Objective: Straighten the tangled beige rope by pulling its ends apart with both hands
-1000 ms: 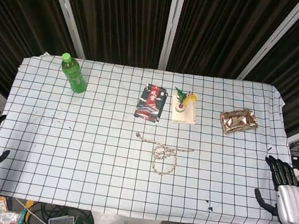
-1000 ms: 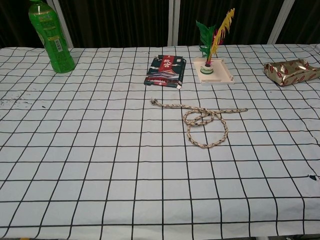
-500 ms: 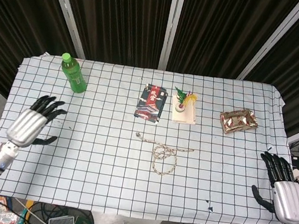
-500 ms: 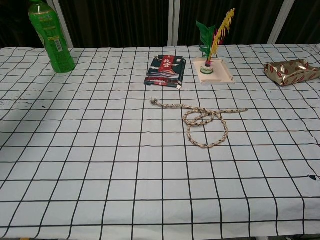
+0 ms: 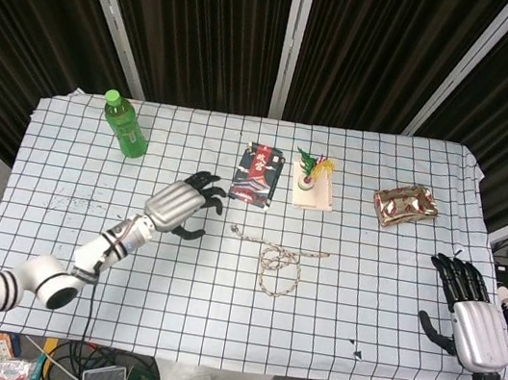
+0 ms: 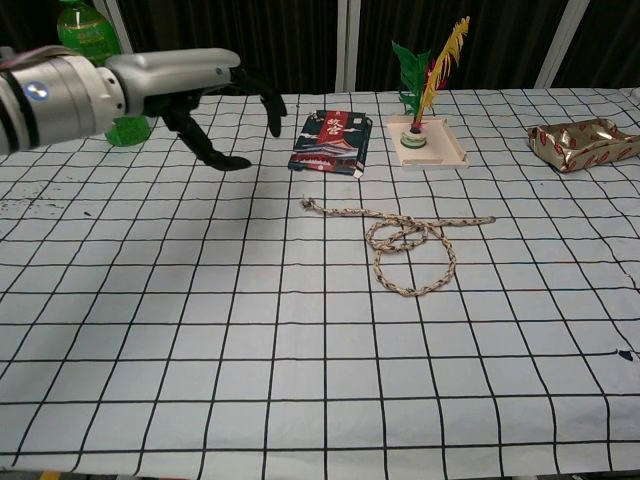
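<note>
Small cream tray (image 5: 312, 196) holds green and yellow feathers (image 6: 431, 62). Braided beige rope (image 5: 277, 261) lies looped mid-frame on the checked cloth worktop (image 5: 178, 294). Left robot hand (image 5: 183, 204) and right robot hand (image 5: 465, 308) both released, fingers spread.

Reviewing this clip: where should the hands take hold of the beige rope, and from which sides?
Probably at its two free ends. The beige rope lies flat with its loops mid-length; one tail runs out toward the left hand, the other toward the side of the right hand. Each hand would come from above on its own side, clear of the loops.
</note>
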